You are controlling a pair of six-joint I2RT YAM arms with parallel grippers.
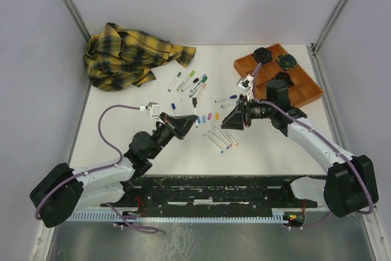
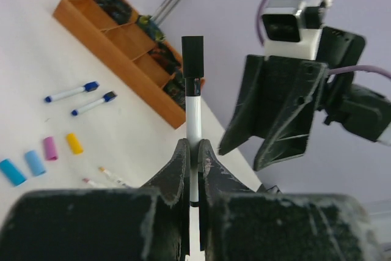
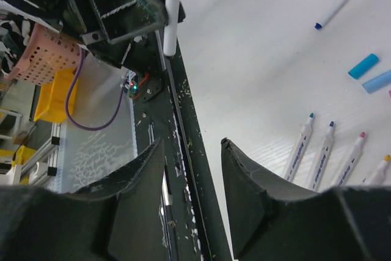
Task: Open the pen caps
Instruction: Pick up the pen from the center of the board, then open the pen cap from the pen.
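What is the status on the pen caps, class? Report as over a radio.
Left gripper shut on pen, black cap still on. Right gripper open, beside the cap, not touching. Nothing between them.

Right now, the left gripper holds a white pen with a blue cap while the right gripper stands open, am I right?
Only the colour is wrong: the left wrist view shows a black cap on the pen in the left gripper.

orange tray point(image 2: 113, 65): 1
plaid cloth point(image 1: 125, 56): 1
uncapped pens point(image 3: 321, 154): 4
blue-cap pens point(image 2: 70, 92): 3
black-cap pens point(image 2: 193, 114): 2
loose caps in row point(image 2: 50, 148): 4 (2 lt blue, 1 pink, 1 yellow)
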